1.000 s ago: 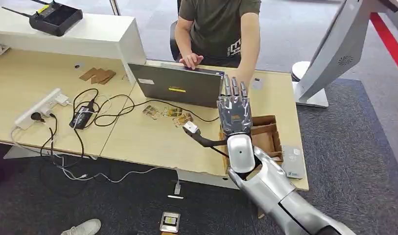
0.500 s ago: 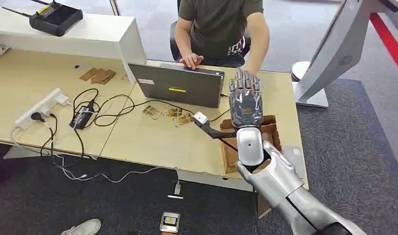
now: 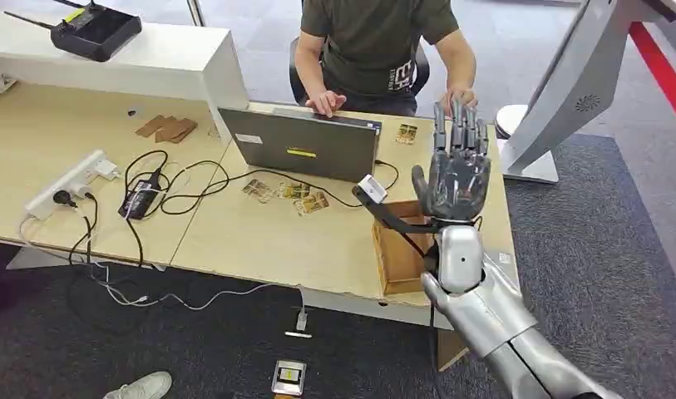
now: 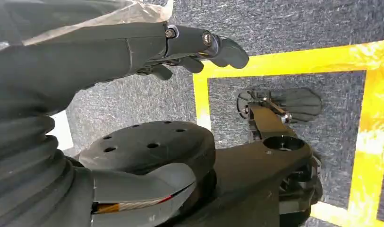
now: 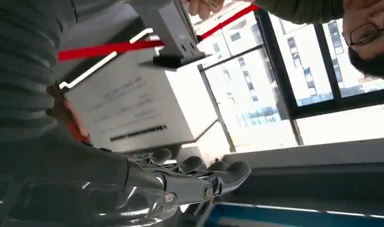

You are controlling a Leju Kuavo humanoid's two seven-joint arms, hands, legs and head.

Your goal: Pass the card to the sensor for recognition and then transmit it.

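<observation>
Above desk edge, right hand raised upright, fingers apart, nothing held, card lying flat by laptop.

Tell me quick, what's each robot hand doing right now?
Left hand: hangs over the floor, fingers extended, holding nothing.
Right hand: raised above the desk, fingers extended, holding nothing.

person head cut off by top edge; cards too small to read.
</observation>
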